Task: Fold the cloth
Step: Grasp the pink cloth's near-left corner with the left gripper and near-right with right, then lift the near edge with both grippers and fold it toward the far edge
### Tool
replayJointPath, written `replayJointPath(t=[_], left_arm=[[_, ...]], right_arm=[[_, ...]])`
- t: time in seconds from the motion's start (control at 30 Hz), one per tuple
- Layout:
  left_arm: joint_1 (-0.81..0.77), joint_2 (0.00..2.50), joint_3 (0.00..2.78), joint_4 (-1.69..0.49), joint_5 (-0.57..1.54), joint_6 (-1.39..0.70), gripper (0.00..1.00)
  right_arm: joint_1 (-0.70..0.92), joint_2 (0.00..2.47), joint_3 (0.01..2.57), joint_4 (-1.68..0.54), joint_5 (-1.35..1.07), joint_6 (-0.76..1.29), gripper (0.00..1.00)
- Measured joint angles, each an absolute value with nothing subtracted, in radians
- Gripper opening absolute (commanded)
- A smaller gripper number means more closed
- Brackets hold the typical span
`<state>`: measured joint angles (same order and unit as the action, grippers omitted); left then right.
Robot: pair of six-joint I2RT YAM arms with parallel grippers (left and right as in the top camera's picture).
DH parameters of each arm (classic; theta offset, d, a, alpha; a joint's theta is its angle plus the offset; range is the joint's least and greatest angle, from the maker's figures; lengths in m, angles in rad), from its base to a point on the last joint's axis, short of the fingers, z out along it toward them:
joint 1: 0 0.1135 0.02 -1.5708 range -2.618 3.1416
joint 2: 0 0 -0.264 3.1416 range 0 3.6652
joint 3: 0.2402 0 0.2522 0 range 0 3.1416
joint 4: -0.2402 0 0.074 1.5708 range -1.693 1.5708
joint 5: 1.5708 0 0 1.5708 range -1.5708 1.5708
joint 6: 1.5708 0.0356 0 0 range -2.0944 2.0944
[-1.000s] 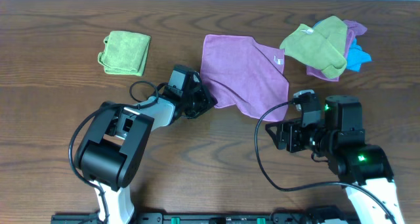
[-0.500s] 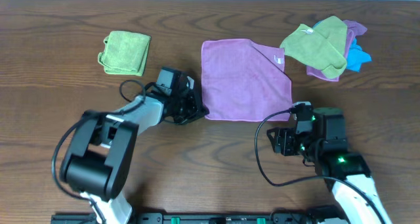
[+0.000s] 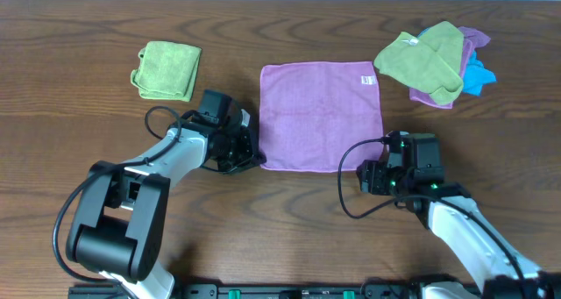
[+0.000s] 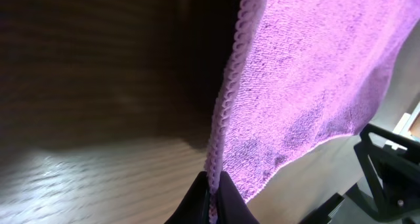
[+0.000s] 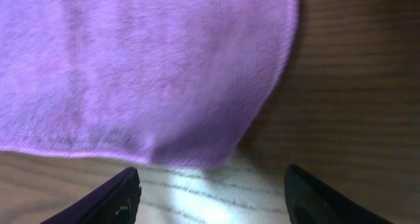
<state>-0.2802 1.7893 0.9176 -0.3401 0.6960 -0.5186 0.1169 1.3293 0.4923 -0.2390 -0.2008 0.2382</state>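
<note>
Pinching the cloth [image 3: 321, 115] by its near-left corner, left hand [image 4: 211, 201] low; right hand [image 5: 211, 188] spread beside it.

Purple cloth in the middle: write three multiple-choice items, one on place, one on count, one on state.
1. On the cloth, the white tag sits at: A the far right corner; B the near left corner; C the centre.
2. Green cloths in view: A one; B two; C four.
3. The left end effector is: A open; B shut on the cloth's edge; C holding a green cloth.
A, overhead shows it top right. B, one folded left, one at far right. B, its fingers pinch the hem.
</note>
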Motion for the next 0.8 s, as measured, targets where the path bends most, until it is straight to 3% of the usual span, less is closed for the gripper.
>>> replayJointPath(t=[0.7,0.8], left_arm=[[-0.239,1.789,0.918,-0.385,0.691,-0.471,0.06],[-0.239,1.789,0.918,-0.385,0.691,-0.470,0.06]], right_arm=[[0.117,1.398,0.492,-0.136,-0.229,0.368,0.67],[0.117,1.419,0.492,-0.111,-0.242,0.389,0.56]])
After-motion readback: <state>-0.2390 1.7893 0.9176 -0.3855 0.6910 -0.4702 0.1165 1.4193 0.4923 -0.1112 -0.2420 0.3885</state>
